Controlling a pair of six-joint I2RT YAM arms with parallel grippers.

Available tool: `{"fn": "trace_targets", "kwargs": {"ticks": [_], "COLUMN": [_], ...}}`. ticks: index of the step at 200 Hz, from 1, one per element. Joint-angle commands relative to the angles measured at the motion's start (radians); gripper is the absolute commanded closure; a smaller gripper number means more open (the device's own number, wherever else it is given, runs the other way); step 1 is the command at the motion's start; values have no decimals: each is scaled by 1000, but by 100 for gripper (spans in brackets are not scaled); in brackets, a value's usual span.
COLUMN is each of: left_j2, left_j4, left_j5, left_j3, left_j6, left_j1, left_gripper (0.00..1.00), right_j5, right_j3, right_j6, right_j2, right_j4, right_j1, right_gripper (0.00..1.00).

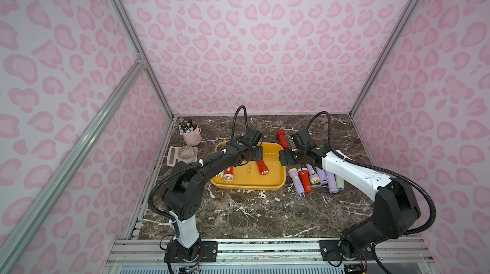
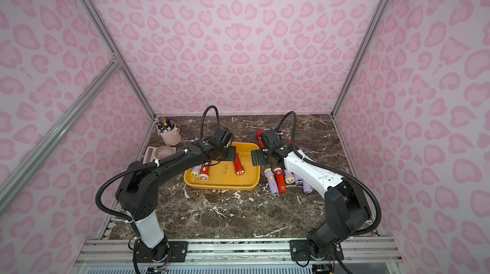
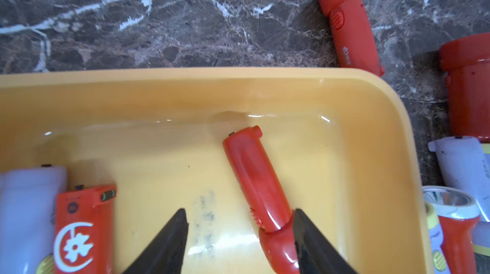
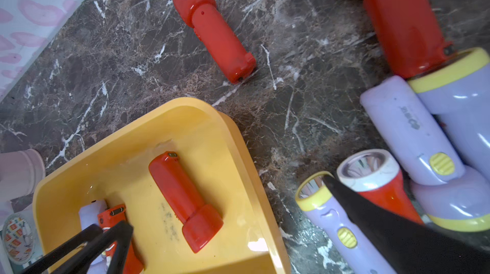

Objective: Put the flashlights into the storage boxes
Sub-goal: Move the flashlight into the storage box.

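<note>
Left wrist view. The red torch (image 3: pixel 257 179) lies flat on the floor of the tray (image 3: pixel 185 84). Its head sits below the left jaws and touches neither finger (image 3: pixel 313 246). Both fingers stand clear, so these jaws are part open and grip nothing. Past one finger, outside the jaws, a lilac torch (image 3: pixel 26 206) and an emblem torch (image 3: pixel 82 219) lie side by side in the tray.

Right wrist view. The right jaws are spread wide and empty above the tray's corner, with the same red torch below the gap. Beyond one finger lies the heap (image 4: pixel 413 132) of lilac and red torches on the tabletop (image 4: pixel 278 87). Ahead of the jaws, apart from the heap, lies a lone torch (image 4: pixel 214 28).

Judged step: leave the red torch in place and fetch the next from the heap. The left jaws can rise freely, as no finger touches the torch. The right jaws should close across a barrel rather than the wider head, and clear the tray wall on return.

Hidden: in both top views the left arm (image 1: pixel 212 161) and right arm (image 1: pixel 352 171) cover the jaw tips. The right arm also masks part of the heap, so the count outside the tray is uncertain. The left wrist view cuts off the heads of the two side-by-side torches.
</note>
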Motion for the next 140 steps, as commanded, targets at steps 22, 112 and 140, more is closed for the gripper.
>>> {"fn": "trace_targets", "kwargs": {"ticks": [22, 112, 140], "left_j2": [67, 260, 277], "left_j4": [-2, -82, -81], "left_j5": [1, -69, -62], "left_j3": [21, 180, 188], "left_j6": [-98, -86, -74], "left_j1": [-41, -49, -36], "left_gripper": [34, 35, 44], "right_j5": [20, 20, 10], "right_j3": [-96, -201, -197], "right_j6": [-17, -15, -17], "right_j2": [-116, -235, -227], "right_j4": [26, 31, 35], "right_j1": [-5, -53, -61], "right_gripper": [1, 1, 1]}}
